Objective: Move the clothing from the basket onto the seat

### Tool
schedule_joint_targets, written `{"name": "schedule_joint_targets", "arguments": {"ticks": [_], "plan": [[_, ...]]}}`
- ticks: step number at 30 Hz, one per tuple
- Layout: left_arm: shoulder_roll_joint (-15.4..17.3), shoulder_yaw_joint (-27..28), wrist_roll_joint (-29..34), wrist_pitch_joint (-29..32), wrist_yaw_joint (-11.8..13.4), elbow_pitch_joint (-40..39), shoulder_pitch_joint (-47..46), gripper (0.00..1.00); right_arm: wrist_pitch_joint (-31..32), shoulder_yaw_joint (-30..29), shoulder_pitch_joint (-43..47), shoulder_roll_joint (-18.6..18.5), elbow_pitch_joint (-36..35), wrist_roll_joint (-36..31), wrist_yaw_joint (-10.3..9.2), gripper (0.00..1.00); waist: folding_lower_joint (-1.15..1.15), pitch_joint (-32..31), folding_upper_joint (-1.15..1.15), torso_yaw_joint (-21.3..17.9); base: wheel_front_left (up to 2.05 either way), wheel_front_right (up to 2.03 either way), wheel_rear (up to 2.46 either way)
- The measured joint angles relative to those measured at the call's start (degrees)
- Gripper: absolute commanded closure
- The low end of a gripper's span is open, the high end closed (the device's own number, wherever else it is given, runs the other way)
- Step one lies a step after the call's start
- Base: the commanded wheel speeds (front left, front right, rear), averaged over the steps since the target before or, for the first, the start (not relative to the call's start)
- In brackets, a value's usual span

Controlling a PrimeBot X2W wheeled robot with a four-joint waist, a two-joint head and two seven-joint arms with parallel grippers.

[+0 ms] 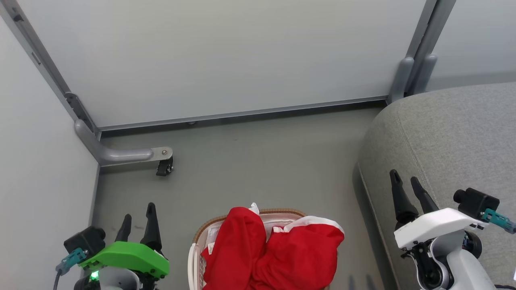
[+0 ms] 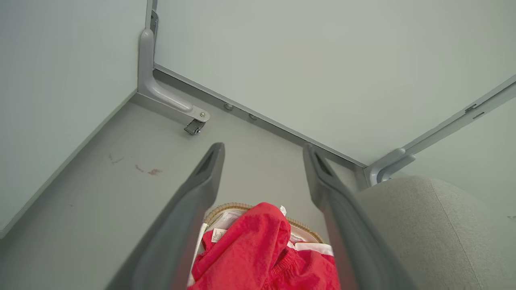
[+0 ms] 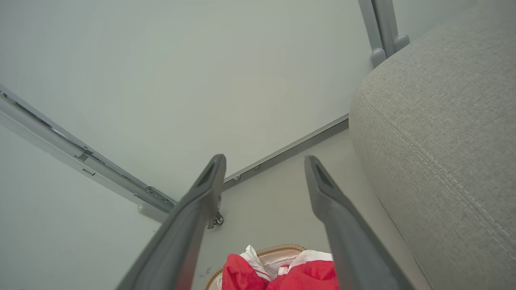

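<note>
- Left gripper [image 1: 139, 212], fingers spread and empty, above the grey floor [image 1: 262, 161] by pale partition walls [image 1: 242, 52].
- Red clothing [image 1: 274, 253] heaped in the basket [image 1: 193, 257], on the floor.
- Right gripper [image 1: 404, 177], fingers parted and empty, over the grey seat [image 1: 443, 133].

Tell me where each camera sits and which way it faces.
Head view: on the head, looking down at the basket of clothing; left jaws lower left, right jaws lower right, both open.
Left wrist view: on the left wrist, looking along its spread fingers at the wall panel.
Right wrist view: on the right wrist, along its fingers, seat beside.
Both wrist views share the clothing at bottom.
</note>
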Motion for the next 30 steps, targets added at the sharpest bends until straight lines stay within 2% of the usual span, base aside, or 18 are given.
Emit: {"name": "schedule_joint_targets", "arguments": {"ticks": [5, 15, 30], "plan": [[0.2, -2.0, 4.7, -1.2, 1.6, 0.5, -0.5, 0.00, -1.2, 0.5, 0.0, 0.3, 0.7, -6.1, 0.00, 0.00, 0.00, 0.0, 0.00, 0.2, 0.00, 0.00, 0.00], [0.9, -4.1, 11.0, -2.7, 3.7, 0.3, -0.6, 0.00, -2.7, 0.5, -0.3, 0.5, 1.9, -13.2, 0.01, 0.00, 0.00, 0.3, 0.00, 0.3, 0.00, 0.00, 0.00], [1.5, -5.5, 18.5, -4.9, 5.1, -2.2, -0.6, 0.00, -4.9, -1.2, -0.6, 0.7, 0.3, -22.5, 0.01, 0.00, 0.00, 0.4, 0.00, 0.6, 0.00, 0.00, 0.00]]}}
